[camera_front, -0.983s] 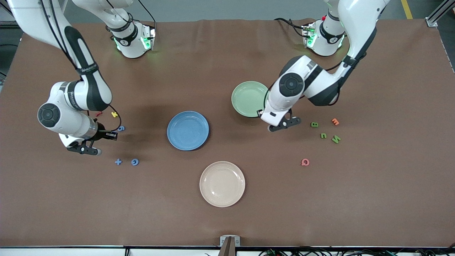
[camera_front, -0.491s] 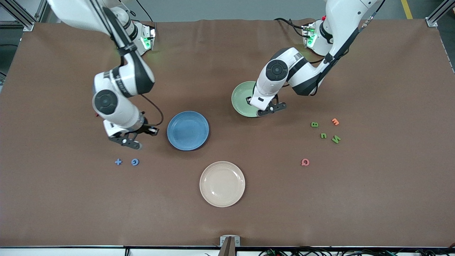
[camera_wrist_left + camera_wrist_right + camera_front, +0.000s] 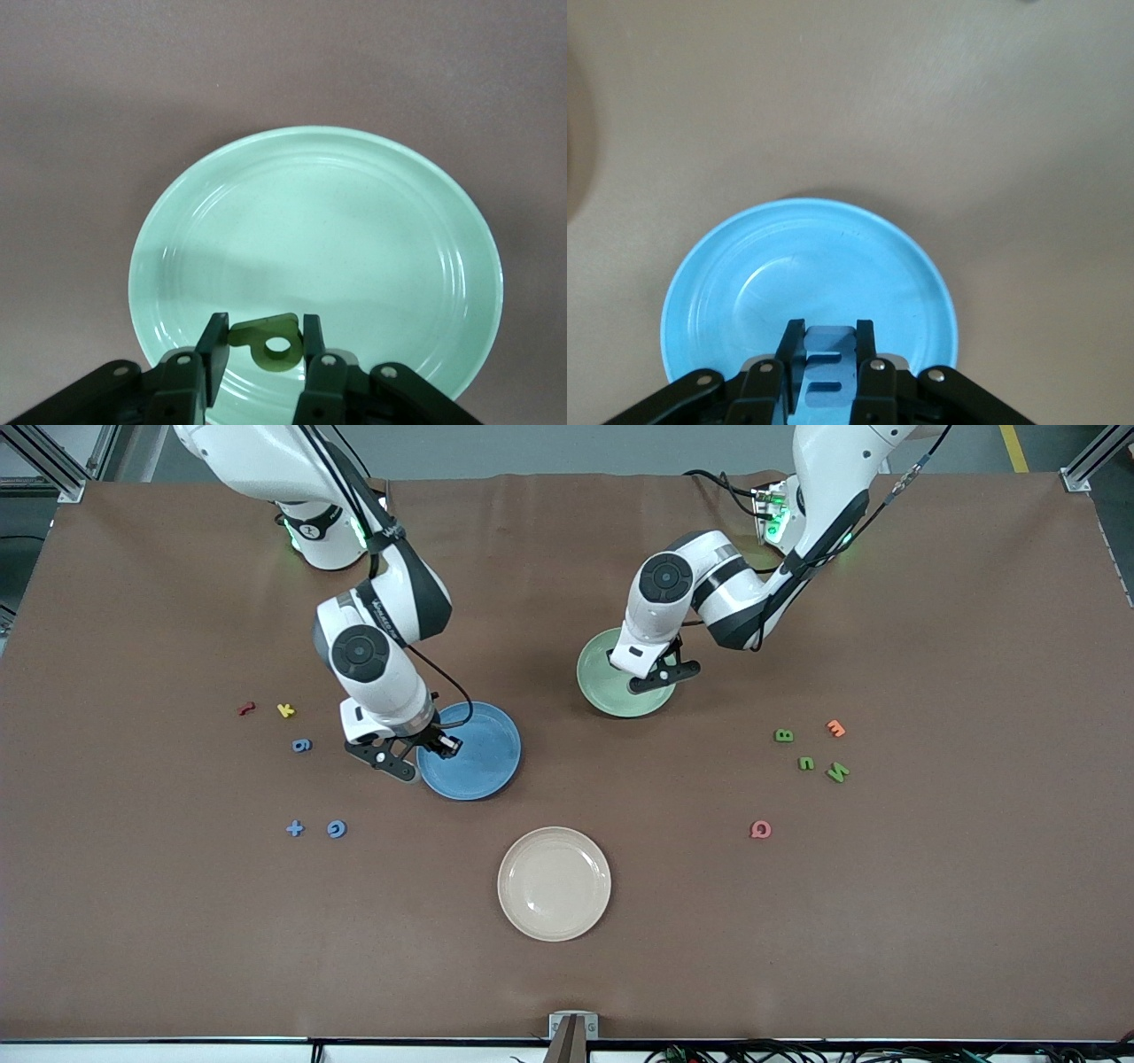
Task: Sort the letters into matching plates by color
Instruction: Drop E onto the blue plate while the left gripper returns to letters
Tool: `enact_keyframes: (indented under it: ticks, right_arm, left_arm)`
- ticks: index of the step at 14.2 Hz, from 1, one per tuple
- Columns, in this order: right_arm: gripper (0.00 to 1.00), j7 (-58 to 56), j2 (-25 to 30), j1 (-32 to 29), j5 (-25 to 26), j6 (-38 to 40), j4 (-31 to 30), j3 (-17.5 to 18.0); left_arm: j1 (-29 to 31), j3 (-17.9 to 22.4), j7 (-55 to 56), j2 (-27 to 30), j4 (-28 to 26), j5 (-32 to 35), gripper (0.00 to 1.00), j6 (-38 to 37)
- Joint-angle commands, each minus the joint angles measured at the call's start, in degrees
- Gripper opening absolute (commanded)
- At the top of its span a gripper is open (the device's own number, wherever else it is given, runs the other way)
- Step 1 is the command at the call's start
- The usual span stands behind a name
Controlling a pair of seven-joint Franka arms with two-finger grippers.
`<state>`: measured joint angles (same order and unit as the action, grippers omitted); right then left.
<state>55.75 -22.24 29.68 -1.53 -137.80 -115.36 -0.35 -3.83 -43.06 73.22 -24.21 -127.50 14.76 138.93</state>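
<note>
**Two grippers, each carrying a letter over its matching plate**

Two arms are out over the table, both loaded. Right gripper (image 3: 403, 759) hangs over the rim of the blue plate (image 3: 483, 766) at the edge toward the right arm's end of the table. Its jaws are clamped tight on a blue letter (image 3: 826, 367), which sits upright between the fingers with the plate's inside spread out past the tips.

Left gripper (image 3: 660, 677) hangs over the green plate (image 3: 607, 682), above the part of the rim toward the left arm's end. Its jaws are narrow, pinching a green letter (image 3: 266, 341); the letter has a round hole and sticks out between the fingertips above the plate's inner slope.

Loose blue pieces lie on the table toward the right arm's end, away from the right jaws: a blue 6-like letter (image 3: 302, 745), a blue plus sign (image 3: 295, 829) and a blue G-like letter (image 3: 337, 829) just beside the plus. Red letter (image 3: 246, 709) and yellow letter (image 3: 285, 710) lie near the 6-like one.

Loose green pieces lie toward the left arm's end, away from the left jaws: a green B (image 3: 784, 735), a small green letter (image 3: 806, 763) and a green M-like letter (image 3: 837, 771). Orange letter (image 3: 835, 728) lies near them, pink letter (image 3: 761, 830) lies nearer the front camera.

Beige plate (image 3: 554, 883) sits nearest the front camera, under neither gripper.
</note>
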Motion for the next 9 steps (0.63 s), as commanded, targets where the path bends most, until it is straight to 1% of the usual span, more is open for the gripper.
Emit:
enact_keyframes:
  ticks: [1, 2, 3, 4, 5, 7, 8, 9]
  right_arm:
    - [0.00, 2.3, -2.9, 1.4, -0.2, -2.0, 0.2, -0.7]
    - [0.00, 2.3, -3.2, 1.4, -0.2, -2.3, 0.1, -0.7]
    - [0.01, 2.3, -3.5, 1.3, -0.1, -2.2, -0.2, -0.8]
    - [0.01, 2.3, -3.5, 1.3, -0.1, -2.2, -0.5, -0.8]
    - [0.01, 2.3, -3.6, 1.2, 0.0, -2.1, -0.6, -0.9]
    - [0.03, 2.3, -4.1, 0.9, 0.1, -2.0, -0.7, -0.9]
    - [0.14, 2.3, -4.2, 0.7, 0.0, -2.0, -0.7, -1.0]
    - [0.39, 2.3, -4.2, 0.5, 0.0, -1.6, -0.7, -1.0]
  left_arm:
    - [0.3, -0.2, 1.5, 0.7, -1.7, 1.5, 0.25, 2.4]
    - [0.2, -0.2, 1.5, 0.7, -2.0, 1.6, 0.35, 2.4]
    - [0.3, -0.2, 1.5, 0.6, -2.0, 2.0, 0.59, 2.4]
    - [0.3, -0.2, 1.5, 0.4, -2.0, 2.4, 0.96, 2.4]
    - [0.4, -0.2, 1.5, 0.5, -2.0, 2.4, 1.00, 2.4]
    - [1.1, -0.2, 1.4, 1.0, -1.8, 2.4, 1.00, 2.2]
    - [1.5, -0.1, 1.2, 1.3, -1.5, 2.4, 1.00, 2.0]
    - [2.9, -0.1, 0.5, 1.9, -1.1, 2.3, 1.00, 1.7]
